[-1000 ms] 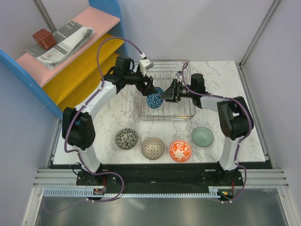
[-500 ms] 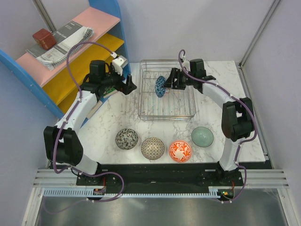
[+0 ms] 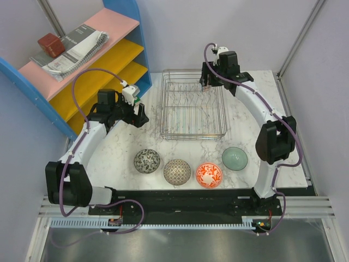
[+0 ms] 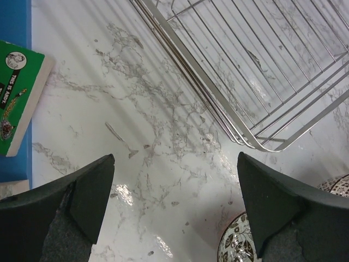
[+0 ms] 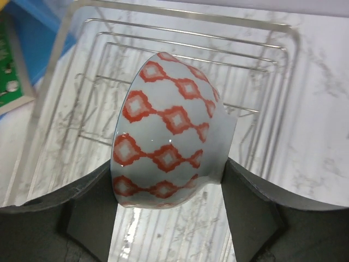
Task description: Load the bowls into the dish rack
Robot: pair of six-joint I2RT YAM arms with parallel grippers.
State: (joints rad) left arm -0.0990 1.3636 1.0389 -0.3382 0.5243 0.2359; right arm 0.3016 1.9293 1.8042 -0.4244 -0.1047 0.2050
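Ceramic held bowl (image 5: 169, 142), red-orange diamonds on pale glaze on its outer wall, is tipped on its side and clamped between the fingers of the right gripper (image 5: 169, 188). It hangs over the far end of the dish rack (image 3: 194, 136); I can't tell if it touches the wires. In the top view the bowl is hidden under the wrist.

The rack has nothing else in it and sits mid-table toward the far edge.

Four bowls sit upright in a row near the front edge, apart from each other:
- dark grey bowl (image 3: 147, 161)
- beige-grey bowl (image 3: 177, 172)
- red-orange floral bowl (image 3: 209, 175)
- pale green bowl (image 3: 234, 158), slightly further back

Left gripper (image 4: 174, 202) has its jaws wide apart with nothing between them. It hovers over bare table (image 3: 245, 117) left of the rack's near-left corner.

The table surface is white marble with grey veining and glossy highlights. A green book (image 4: 16, 98) lies at the table's left margin beside the blue frame.

The shelf (image 3: 109, 57) at far left is blue-framed with a pink top board and yellow boards below. A red-brown block (image 3: 49, 42) and spiral-bound booklets (image 3: 73, 49) rest on the pink board.

The walls (image 3: 218, 27) are plain pale panels. An aluminium rail (image 3: 180, 210) runs along the front by the arm bases.
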